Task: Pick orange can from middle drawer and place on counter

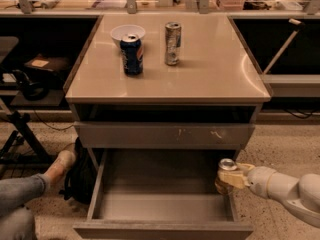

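- gripper (229, 180) at the right edge of the open middle drawer (160, 206), clenched around the orange can (227, 167)
- can upright, silver top showing, by the drawer's right wall; contact with the wall not clear
- drawer floor bare
- counter (210, 74) carries a dark blue can (132, 55), a tall silver can (172, 44) and a white bowl (120, 32)

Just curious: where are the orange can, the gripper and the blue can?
orange can (227, 164), camera view, its silver top.
gripper (226, 180), camera view, between its fingertips, by the drawer's (165, 206) right wall.
blue can (132, 58), camera view, its side.
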### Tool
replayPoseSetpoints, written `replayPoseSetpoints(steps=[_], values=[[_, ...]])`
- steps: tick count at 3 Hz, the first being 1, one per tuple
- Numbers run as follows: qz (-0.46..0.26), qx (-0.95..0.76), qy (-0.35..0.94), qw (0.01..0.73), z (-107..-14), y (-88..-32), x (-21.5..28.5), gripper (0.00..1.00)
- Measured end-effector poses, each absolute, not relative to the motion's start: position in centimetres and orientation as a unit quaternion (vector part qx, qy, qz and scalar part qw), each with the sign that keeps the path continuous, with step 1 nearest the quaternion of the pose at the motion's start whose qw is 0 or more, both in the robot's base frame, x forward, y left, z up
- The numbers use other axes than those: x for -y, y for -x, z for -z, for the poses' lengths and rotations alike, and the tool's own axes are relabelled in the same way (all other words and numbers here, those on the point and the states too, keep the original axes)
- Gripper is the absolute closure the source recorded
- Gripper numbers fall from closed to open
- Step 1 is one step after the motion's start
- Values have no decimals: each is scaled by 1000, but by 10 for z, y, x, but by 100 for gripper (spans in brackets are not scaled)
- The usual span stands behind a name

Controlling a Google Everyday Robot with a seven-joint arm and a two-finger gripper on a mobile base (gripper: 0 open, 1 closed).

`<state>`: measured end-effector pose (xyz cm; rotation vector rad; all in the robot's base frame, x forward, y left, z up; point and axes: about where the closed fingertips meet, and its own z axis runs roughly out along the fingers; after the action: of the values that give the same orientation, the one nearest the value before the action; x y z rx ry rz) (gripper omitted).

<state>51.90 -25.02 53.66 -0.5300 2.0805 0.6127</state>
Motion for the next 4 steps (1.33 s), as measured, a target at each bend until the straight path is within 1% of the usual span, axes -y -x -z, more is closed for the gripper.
replayPoseSetpoints(steps=[1,2,3,4], values=[[-210,-846,196,450,-600,-495,282,100],[-204,-817,233,486,-704,-521,289,100],[-200,-820,229,485,-707,-530,278,100],[-167,-787,230,548,-775,-551,274,100]])
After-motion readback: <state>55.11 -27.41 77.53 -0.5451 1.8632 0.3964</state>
